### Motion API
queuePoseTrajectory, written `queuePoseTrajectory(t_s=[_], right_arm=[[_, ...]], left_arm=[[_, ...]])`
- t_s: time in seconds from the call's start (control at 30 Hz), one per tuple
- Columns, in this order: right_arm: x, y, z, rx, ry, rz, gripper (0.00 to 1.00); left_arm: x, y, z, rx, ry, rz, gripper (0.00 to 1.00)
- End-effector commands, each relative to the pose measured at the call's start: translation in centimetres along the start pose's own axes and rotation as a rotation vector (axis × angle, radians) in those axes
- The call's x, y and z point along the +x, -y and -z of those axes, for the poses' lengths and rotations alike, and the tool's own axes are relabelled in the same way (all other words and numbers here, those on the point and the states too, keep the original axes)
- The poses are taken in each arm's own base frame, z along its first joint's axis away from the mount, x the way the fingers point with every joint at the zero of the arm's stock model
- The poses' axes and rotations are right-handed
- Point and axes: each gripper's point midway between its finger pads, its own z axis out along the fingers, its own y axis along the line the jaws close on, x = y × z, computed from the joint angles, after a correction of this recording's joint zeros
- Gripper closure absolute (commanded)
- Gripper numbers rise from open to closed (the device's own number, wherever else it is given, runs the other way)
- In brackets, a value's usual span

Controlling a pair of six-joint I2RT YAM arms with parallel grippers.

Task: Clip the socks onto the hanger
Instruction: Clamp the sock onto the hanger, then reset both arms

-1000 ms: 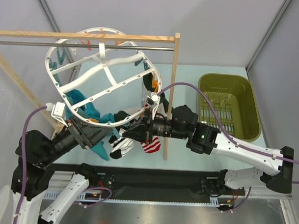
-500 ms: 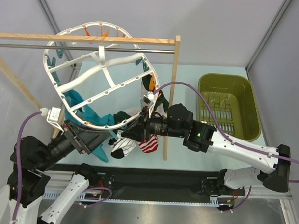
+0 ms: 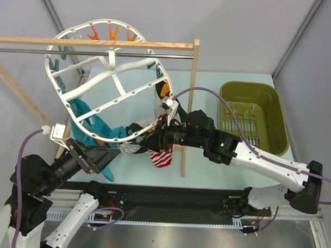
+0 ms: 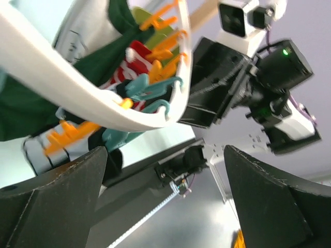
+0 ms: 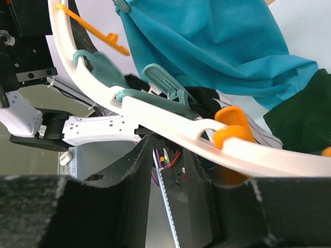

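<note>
While the left pincer [image 4: 163, 170] gapes wide and empty, the right pincer [image 5: 173, 170] stands part-open at the rim of the hanger [image 5: 155, 116]. If weakly clipped, the red-and-white sock [image 3: 161, 158] dangling there could slip off.

**Much Is Lost Behind the Hanger's Rim**

From above, the right end effector [image 3: 154, 140] has its fingertips just beside the near rim of the hanger [image 3: 111, 62]. The hanger's hook passes behind the wooden rack [image 3: 157, 45]. The socks [image 3: 160, 156] hang bunched under that rim — how many there are, and which clip holds which, cannot be told. In the left wrist view the rim is blurred and runs off the top-left edge, and the fingers of the left end effector [image 4: 163, 155] are cut by the bottom edge. The teal cloth [image 5: 217, 41] runs off the top of the right wrist view.
</note>
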Motion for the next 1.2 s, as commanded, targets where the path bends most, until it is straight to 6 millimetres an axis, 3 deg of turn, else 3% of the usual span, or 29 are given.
queuePoseTrajectory(t_s=[0.0,0.2,0.33,0.47,0.7,0.9,1.0,1.03,1.07,1.1,1.13,1.17], right_arm=[[-2.3,-0.9,0.5,-0.010,0.055,0.020,0.65],[-2.7,-0.4,0.9,0.012,0.059,0.029,0.64],[-3.3,0.4,1.6,0.035,0.078,0.030,0.62],[-3.9,1.1,2.1,0.054,0.088,0.027,0.62],[-3.9,0.3,3.1,0.039,0.067,0.026,0.61],[-0.7,0.3,5.8,0.142,-0.021,0.047,0.47],[1.5,1.8,7.5,0.238,-0.048,0.039,0.38],[1.5,1.2,8.8,0.234,-0.031,0.026,0.32],[1.6,1.9,9.5,0.274,-0.013,0.017,0.29],[2.3,3.8,10.2,0.358,0.001,0.007,0.24],[2.5,4.4,11.7,0.403,0.025,-0.024,0.05],[2.9,5.6,12.5,0.471,0.040,-0.042,0.00]], left_arm=[[-1.2,-0.9,0.4,-0.077,0.070,0.036,0.00],[-1.9,-0.3,2.0,-0.053,0.136,-0.006,0.08],[-2.9,-0.4,4.2,-0.068,0.250,-0.054,0.05],[-3.4,0.7,6.0,-0.022,0.318,-0.081,0.05],[-4.6,1.6,8.6,-0.002,0.428,-0.155,0.03],[-4.6,0.0,9.1,-0.081,0.450,-0.144,0.03],[-4.3,-1.4,9.1,-0.116,0.471,-0.124,0.02],[-4.1,-1.7,8.9,-0.119,0.465,-0.117,0.01],[-3.8,-2.0,8.7,-0.117,0.461,-0.109,0.01],[-3.2,-2.8,8.1,-0.127,0.442,-0.088,0.01],[-2.8,-3.1,7.7,-0.128,0.426,-0.076,0.01],[-2.4,-3.4,7.3,-0.127,0.412,-0.068,0.00]])
